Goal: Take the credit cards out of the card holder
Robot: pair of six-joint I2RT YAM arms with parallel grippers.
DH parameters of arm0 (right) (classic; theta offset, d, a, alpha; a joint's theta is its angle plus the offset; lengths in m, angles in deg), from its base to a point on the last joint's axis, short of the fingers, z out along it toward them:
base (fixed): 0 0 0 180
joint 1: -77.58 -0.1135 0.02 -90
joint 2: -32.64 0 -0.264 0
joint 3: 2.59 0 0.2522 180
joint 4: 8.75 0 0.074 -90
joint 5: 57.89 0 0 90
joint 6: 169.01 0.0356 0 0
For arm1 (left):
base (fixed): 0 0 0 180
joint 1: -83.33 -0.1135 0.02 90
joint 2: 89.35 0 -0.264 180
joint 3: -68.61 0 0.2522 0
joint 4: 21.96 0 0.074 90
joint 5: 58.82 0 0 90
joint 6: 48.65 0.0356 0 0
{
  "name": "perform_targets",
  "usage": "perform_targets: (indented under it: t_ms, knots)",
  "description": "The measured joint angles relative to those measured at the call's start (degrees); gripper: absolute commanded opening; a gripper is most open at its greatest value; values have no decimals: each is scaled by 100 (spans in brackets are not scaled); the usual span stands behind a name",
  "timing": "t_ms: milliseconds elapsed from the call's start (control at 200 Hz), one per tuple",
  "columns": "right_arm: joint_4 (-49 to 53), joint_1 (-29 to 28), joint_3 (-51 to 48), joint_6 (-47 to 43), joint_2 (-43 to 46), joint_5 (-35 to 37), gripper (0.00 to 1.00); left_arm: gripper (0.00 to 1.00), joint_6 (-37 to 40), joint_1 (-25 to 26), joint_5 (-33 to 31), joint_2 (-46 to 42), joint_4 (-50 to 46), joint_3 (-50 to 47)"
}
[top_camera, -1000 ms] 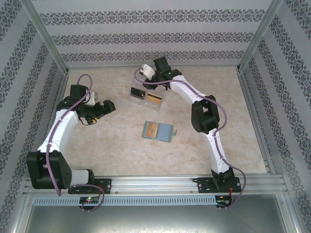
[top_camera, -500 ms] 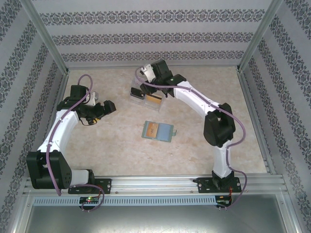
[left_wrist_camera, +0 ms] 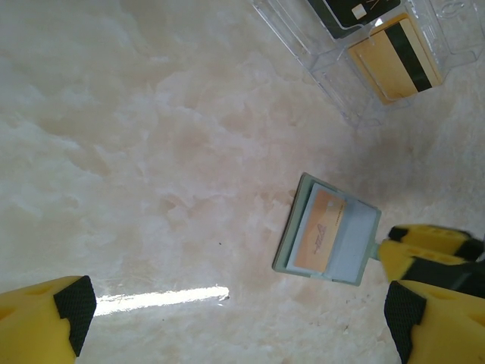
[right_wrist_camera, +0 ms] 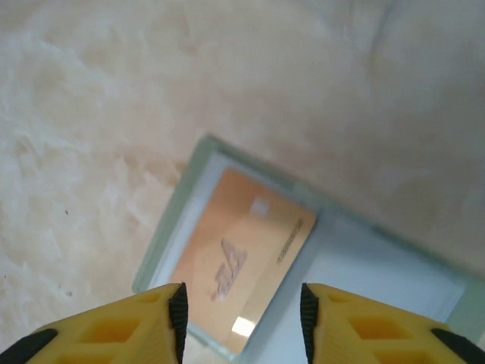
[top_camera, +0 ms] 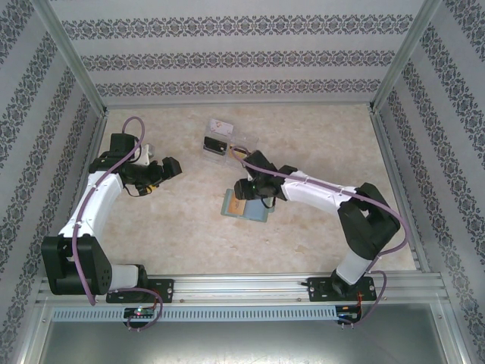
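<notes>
Marble table (top_camera: 167, 227): orange credit card (right_wrist_camera: 242, 258) in card holder (right_wrist_camera: 379, 280), slanted, just under right gripper (right_wrist_camera: 242, 322), jaws apart; left gripper (left_wrist_camera: 236, 307) farther off, wide open.

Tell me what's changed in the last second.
The right gripper swung back from the clear box to above the card holder, jaws apart over its orange card. Left gripper, holder and box stayed put.

Four credit cards (left_wrist_camera: 322, 231), one card holder (left_wrist_camera: 358, 236), one clear box (left_wrist_camera: 333, 68).
</notes>
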State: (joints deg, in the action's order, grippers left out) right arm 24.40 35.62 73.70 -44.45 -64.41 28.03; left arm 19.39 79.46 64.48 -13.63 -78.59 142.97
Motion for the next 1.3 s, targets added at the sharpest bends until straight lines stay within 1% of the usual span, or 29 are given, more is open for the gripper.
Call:
perform_targets:
  t_ms: [135,355,515,734,944,1109,1219,1304]
  knots:
    - [-258,-127,-55,748,-199,-72,36,100,0,0,37,0,2,0]
    - [-566,-144,-271,1604,-367,-42,38,100,-13,0,105,39,37,-42]
    - [-575,-138,-433,1808,-398,-46,39,100,-85,17,116,216,109,-72]
    - [-529,-90,-498,1779,-415,-131,40,100,-295,177,96,339,258,-70]
    - [-479,63,-608,1456,-400,-190,40,100,-608,688,61,487,492,-72]
    - [-693,238,-870,1300,-168,-348,39,100,-949,1333,-20,697,911,-127]
    - [-898,286,-964,1353,-83,-476,36,100,-1121,1821,-35,1029,1213,-125]
    - [-1093,299,-1001,1469,-70,-533,32,94,-1224,2175,-37,1340,1386,-120]
